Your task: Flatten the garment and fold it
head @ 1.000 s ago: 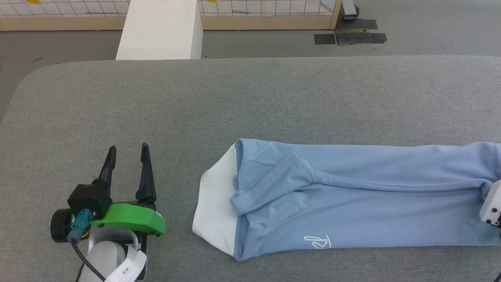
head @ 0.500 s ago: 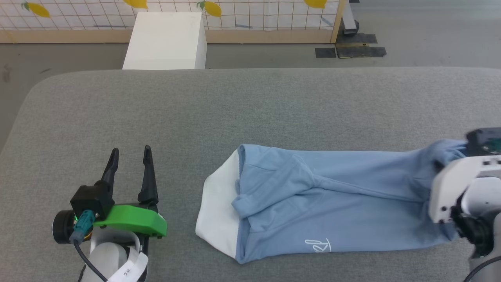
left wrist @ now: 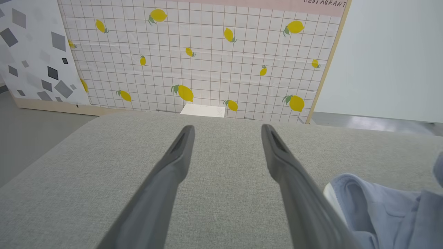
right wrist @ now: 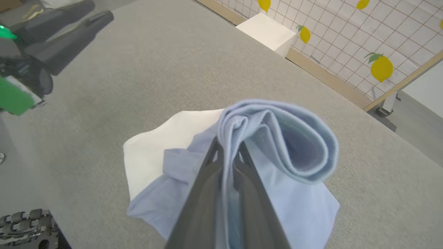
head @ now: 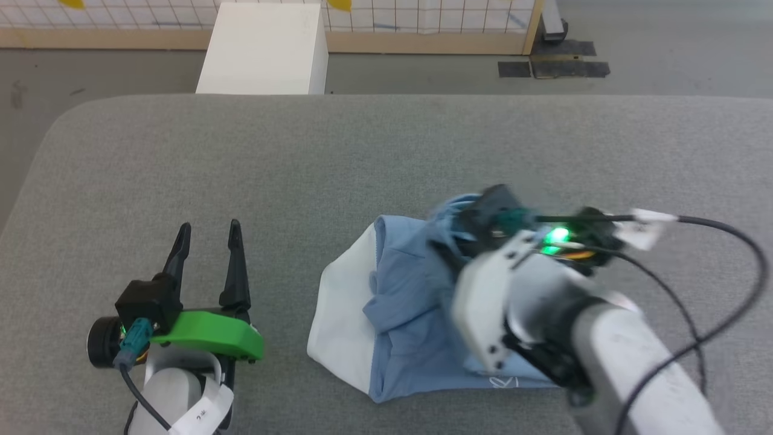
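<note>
I have the right gripper [right wrist: 226, 148] clamped on a bunched edge of the light blue shirt [head: 410, 326], with the cloth rolled over above the closed fingertips and lifted off the rest of the shirt. The shirt lies on the grey padded table [head: 302, 151], in front of me and right of centre. Its long axis runs left to right, with the white panel [head: 338, 314] at the left end and the small script logo [head: 506, 382] along the near edge. The pinched edge hangs above the shirt's middle, so I judge the fold turns on carrying it leftward toward that white end — the right arm is the one placed for it. The left gripper [head: 208, 232] hovers above the table with fingers spread, holding nothing, near the white end but apart from it. Count — one shirt, two grippers, one white box [head: 266, 48] beyond the table
</note>
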Available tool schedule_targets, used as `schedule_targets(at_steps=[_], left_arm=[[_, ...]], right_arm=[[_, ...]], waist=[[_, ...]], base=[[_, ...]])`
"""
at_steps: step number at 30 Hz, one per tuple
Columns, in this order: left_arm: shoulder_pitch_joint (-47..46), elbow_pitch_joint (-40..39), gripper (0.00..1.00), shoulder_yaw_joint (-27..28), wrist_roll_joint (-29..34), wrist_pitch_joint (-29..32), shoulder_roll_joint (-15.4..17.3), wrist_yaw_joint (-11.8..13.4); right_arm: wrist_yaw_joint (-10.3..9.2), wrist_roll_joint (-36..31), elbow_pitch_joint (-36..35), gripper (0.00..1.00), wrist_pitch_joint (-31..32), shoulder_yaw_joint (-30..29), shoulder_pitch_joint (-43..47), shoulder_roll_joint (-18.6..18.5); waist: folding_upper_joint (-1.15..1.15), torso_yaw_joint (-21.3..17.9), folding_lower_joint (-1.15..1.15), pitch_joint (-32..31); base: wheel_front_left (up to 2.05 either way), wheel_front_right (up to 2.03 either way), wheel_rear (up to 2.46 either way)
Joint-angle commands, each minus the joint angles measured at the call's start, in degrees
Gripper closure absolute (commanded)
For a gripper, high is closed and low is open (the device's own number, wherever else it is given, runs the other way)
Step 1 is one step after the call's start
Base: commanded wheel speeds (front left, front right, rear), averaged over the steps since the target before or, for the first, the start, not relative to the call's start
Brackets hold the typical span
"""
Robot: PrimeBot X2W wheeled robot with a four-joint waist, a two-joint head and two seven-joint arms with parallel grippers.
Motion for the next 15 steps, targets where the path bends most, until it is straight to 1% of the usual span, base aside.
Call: schedule_targets(at_steps=[1, 6, 12, 15], left_arm=[[-1.3, 0.1, 0.00, -0.4, 0.8, -0.2, -0.2, -0.3], [-2.4, 0.2, 0.00, -1.4, 0.4, -0.2, -0.2, -0.3], [-3.3, 0.4, 0.00, -2.2, -0.1, -0.2, -0.2, 0.0], [-3.7, 0.6, 0.00, -2.6, -0.4, -0.2, -0.2, 0.2]], right_arm=[[-0.09, 0.6, 2.6, 1.00, -1.6, 1.7, -2.3, 0.8], [-0.09, 1.9, 15.7, 1.00, -7.1, 7.6, -8.2, 3.1], [-0.09, 4.1, 30.9, 1.00, -11.9, 12.8, -13.3, 4.0], [-0.09, 6.8, 35.9, 1.00, -14.4, 15.1, -15.4, 4.1]], waist=[[0.00, 0.7, 0.00, 1.0], [0.00, 2.1, 0.00, 2.7], [0.00, 3.5, 0.00, 4.3], [0.00, 4.1, 0.00, 4.8]], base=[[0.00, 0.00, 0.00], [0.00, 0.00, 0.00], [0.00, 0.00, 0.00], [0.00, 0.00, 0.00]])
